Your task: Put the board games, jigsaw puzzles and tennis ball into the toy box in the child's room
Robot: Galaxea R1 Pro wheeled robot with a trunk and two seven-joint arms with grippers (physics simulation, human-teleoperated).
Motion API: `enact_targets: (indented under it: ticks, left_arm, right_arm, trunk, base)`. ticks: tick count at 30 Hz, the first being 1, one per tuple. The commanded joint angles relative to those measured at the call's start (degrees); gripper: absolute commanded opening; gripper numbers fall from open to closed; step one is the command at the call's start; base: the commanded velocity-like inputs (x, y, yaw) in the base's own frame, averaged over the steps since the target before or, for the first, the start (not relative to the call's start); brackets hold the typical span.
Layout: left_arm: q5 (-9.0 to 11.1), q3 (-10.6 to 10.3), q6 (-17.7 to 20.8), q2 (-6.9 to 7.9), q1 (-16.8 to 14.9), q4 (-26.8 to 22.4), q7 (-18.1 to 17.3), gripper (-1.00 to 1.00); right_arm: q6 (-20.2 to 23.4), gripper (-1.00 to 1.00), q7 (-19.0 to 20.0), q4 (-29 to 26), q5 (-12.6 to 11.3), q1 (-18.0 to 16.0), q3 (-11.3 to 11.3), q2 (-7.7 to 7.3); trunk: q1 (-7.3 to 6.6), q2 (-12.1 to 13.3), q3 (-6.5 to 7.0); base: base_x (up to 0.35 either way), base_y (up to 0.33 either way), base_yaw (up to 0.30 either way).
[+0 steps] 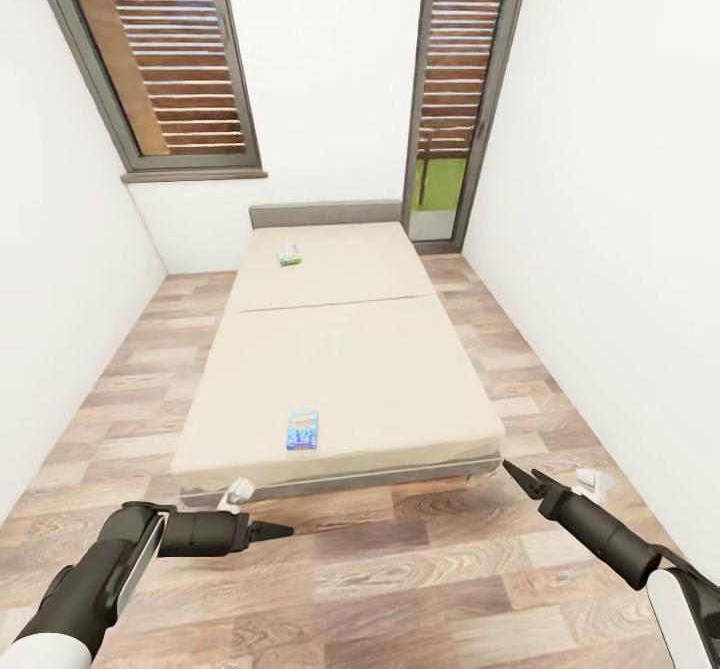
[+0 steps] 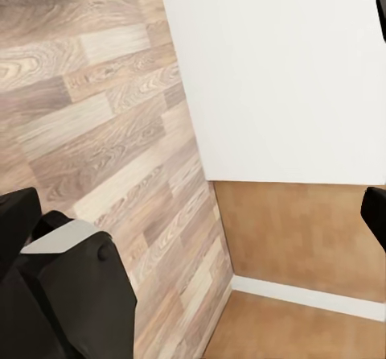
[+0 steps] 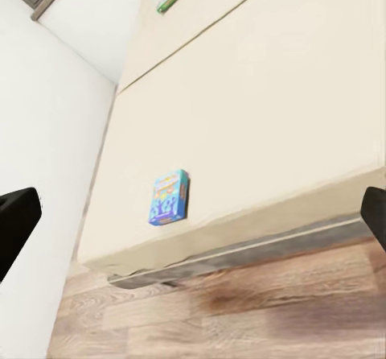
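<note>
Board games on bed (image 1: pixel 400 369): blue one (image 1: pixel 302 429) near foot edge, green one (image 1: pixel 290 254) near head end. Left pincer (image 1: pixel 283 528) narrow, right pincer (image 1: pixel 512 472) narrow, both over floor (image 1: pixel 400 569), empty.

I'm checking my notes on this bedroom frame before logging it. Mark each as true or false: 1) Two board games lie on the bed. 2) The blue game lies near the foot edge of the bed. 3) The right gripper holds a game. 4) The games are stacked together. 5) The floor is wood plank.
1) True: a blue board game and a green board game lie on the bed.
2) True.
3) False: the right gripper hangs over the floor, holding nothing.
4) False: they lie far apart, the green one near the headboard.
5) True.
</note>
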Motion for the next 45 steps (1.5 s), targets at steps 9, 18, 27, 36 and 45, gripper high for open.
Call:
enact_targets:
  ticks: [9,18,27,36,45]
  left_arm:
    - [0.0,0.1,0.6,-0.07,-0.1,0.0,0.0,1.0]
    - [0.1,0.5,0.7,-0.08,-0.1,-0.2,-0.2,1.0]
    - [0.0,1.0,0.7,-0.09,-0.1,-1.2,0.1,1.0]
    - [0.1,0.9,0.7,-0.3,-0.2,-1.7,0.2,1.0]
    - [0.2,0.9,0.7,-0.24,-0.1,-1.9,0.0,1.0]
  right_arm:
    - [0.3,1.0,0.4,-0.1,-0.4,0.0,0.0,-0.01]
    - [0.4,1.0,0.9,-0.3,-0.4,0.0,-0.1,-0.07]
    - [0.4,1.0,1.0,-0.4,-0.5,0.0,-0.4,-0.34]
    - [0.3,1.0,1.1,-0.4,-0.6,0.0,-0.5,-0.43]
    - [-0.5,1.0,2.0,-0.4,-0.6,0.0,-0.4,-0.32]
  trunk:
    - [0.03,-0.1,0.44]
    - [0.03,-0.1,1.07]
    - [0.03,-0.1,1.78]
    - [0.03,-0.1,2.56]
    - [0.03,-0.1,3.37]
  base:
    - [0.016,-0.015,0.22]
    - [0.19,-0.036,0.205]
    - [0.118,-0.02,0.181]
    - [0.074,-0.037,0.127]
    - [0.031,-0.049,0.084]
